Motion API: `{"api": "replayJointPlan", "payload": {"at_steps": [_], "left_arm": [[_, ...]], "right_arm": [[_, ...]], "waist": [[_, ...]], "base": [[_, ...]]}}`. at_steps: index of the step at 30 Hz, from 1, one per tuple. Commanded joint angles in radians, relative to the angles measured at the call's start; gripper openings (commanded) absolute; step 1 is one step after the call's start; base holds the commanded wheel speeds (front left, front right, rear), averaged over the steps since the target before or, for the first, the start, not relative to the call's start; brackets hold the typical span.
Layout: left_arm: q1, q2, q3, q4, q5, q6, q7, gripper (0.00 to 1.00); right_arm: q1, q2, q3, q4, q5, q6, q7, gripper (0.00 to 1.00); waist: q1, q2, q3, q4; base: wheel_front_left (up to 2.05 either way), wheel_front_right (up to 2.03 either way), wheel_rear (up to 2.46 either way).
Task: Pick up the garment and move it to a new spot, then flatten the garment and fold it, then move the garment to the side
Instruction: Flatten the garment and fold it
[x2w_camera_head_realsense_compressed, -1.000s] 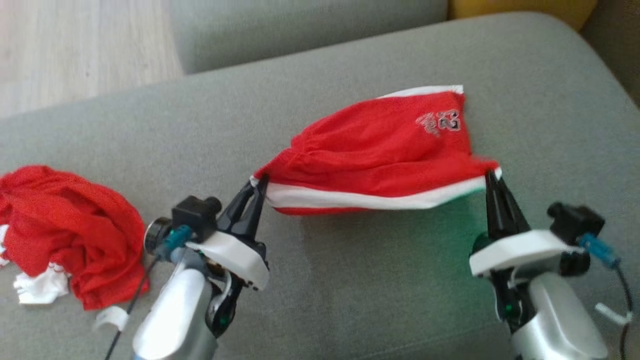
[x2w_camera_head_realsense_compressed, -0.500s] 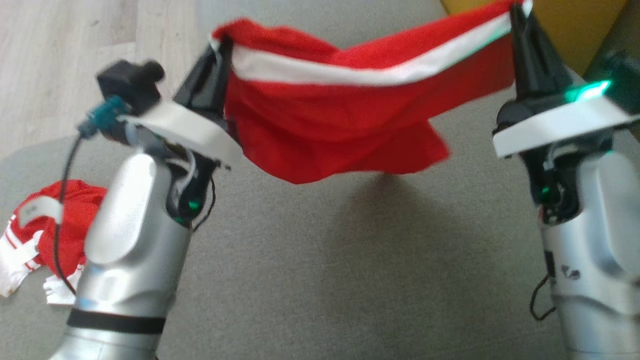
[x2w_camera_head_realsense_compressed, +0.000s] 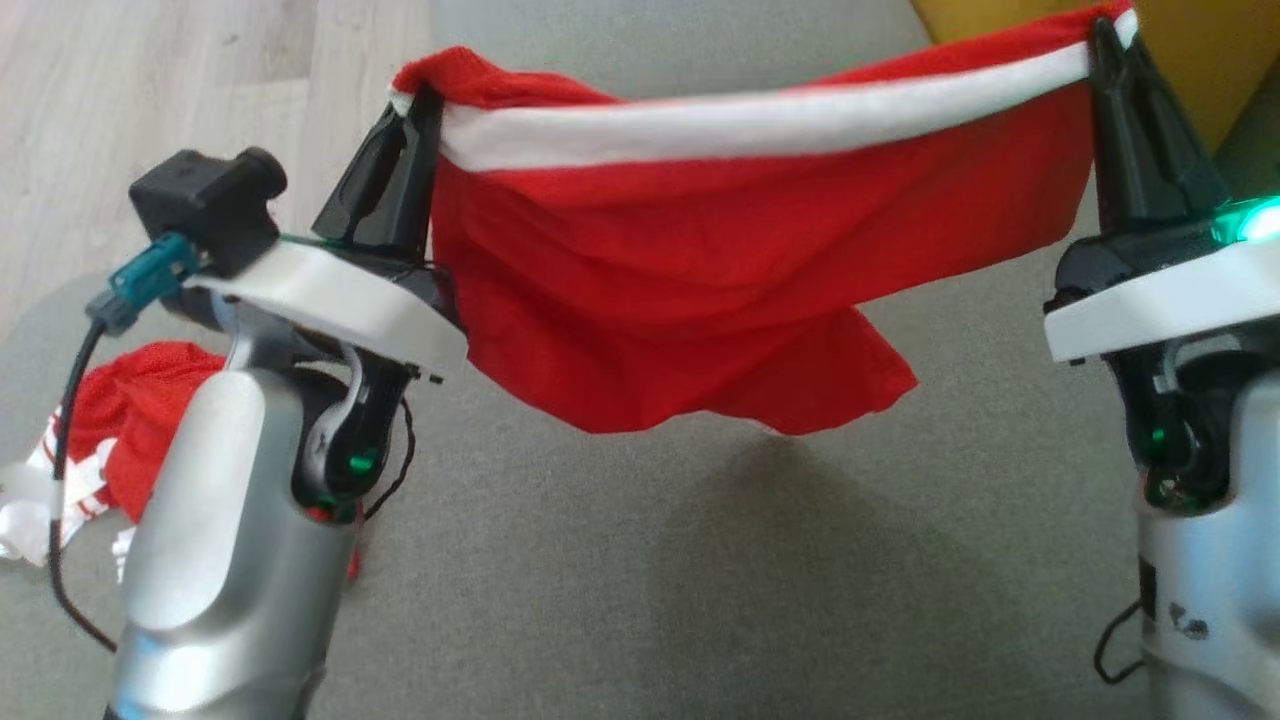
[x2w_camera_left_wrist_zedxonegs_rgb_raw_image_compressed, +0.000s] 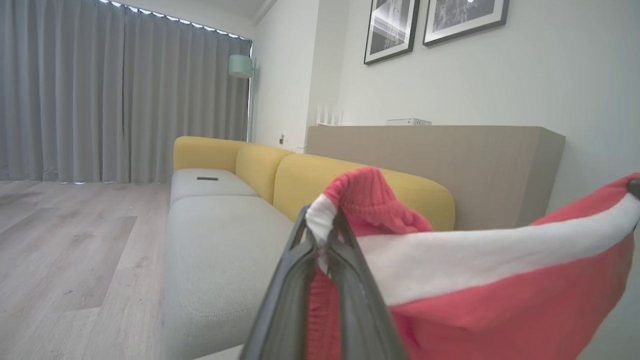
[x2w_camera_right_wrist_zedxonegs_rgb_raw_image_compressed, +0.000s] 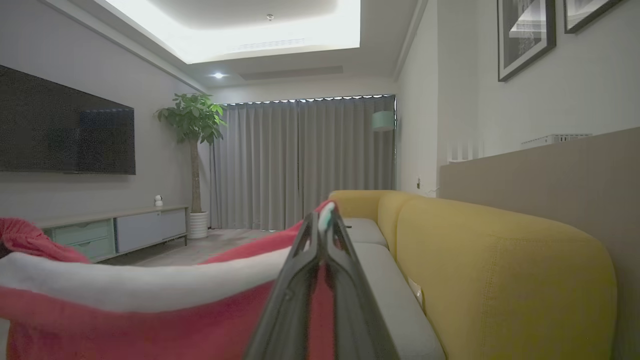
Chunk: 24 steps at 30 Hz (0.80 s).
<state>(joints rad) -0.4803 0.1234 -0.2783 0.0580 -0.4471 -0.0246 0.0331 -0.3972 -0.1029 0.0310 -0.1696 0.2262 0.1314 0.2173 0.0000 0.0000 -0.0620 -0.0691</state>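
The garment (x2w_camera_head_realsense_compressed: 140, 400) lies crumpled on the grey couch at the lower left, red with white striped parts, partly hidden behind my left arm. A smaller red garment with a white band (x2w_camera_head_realsense_compressed: 700, 260) hangs in the air, stretched between both grippers. My left gripper (x2w_camera_head_realsense_compressed: 405, 100) is shut on the band's left end. My right gripper (x2w_camera_head_realsense_compressed: 1100, 35) is shut on its right end. In the left wrist view the left gripper (x2w_camera_left_wrist_zedxonegs_rgb_raw_image_compressed: 322, 225) pinches the white band of that smaller garment (x2w_camera_left_wrist_zedxonegs_rgb_raw_image_compressed: 500, 300). The right wrist view shows the right gripper (x2w_camera_right_wrist_zedxonegs_rgb_raw_image_compressed: 320, 222) pinching its edge (x2w_camera_right_wrist_zedxonegs_rgb_raw_image_compressed: 125, 320).
The grey couch seat (x2w_camera_head_realsense_compressed: 650, 600) spreads below the hanging cloth. A yellow backrest (x2w_camera_head_realsense_compressed: 1190, 70) runs along the right. Wood floor (x2w_camera_head_realsense_compressed: 150, 80) lies beyond the couch at the upper left. A low cabinet (x2w_camera_right_wrist_zedxonegs_rgb_raw_image_compressed: 115, 230) stands across the room.
Both grippers have lifted the smaller red garment off the couch seat, and it now hangs stretched tighter between them. The head view has shifted as well.
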Motion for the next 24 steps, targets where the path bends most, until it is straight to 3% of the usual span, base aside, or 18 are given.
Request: {"api": "replayJointPlan", "payload": {"at_steps": [1,5,9,16,24], "left_arm": [[-0.059,0.033,0.035,-0.050,0.000,0.008,0.009,0.00],[-0.088,0.048,0.035,-0.061,0.007,0.016,0.041,0.00],[-0.205,0.057,0.042,-0.007,0.007,0.004,0.061,0.00],[-0.562,0.083,0.048,0.232,0.047,-0.048,0.004,0.00],[-0.873,0.069,0.076,0.542,0.062,-0.065,-0.181,0.00]], "right_arm": [[-0.046,0.013,0.016,-0.046,-0.004,-0.001,0.011,0.00],[-0.084,0.009,0.016,-0.032,-0.015,-0.001,0.026,0.00],[-0.200,-0.025,0.027,0.049,-0.003,-0.001,0.011,0.00],[-0.556,-0.066,0.038,0.349,0.011,-0.001,-0.117,0.00],[-0.907,-0.045,-0.001,0.711,-0.049,-0.001,-0.374,0.00]], "waist": [[0.0000,0.0000,0.013,-0.002],[0.0000,0.0000,0.064,-0.014],[0.0000,0.0000,0.182,-0.029],[0.0000,0.0000,0.406,-0.060],[0.0000,0.0000,0.494,-0.068]], "base": [[0.00,0.00,0.00],[0.00,0.00,0.00],[0.00,0.00,0.00],[0.00,0.00,0.00],[0.00,0.00,0.00]]}}
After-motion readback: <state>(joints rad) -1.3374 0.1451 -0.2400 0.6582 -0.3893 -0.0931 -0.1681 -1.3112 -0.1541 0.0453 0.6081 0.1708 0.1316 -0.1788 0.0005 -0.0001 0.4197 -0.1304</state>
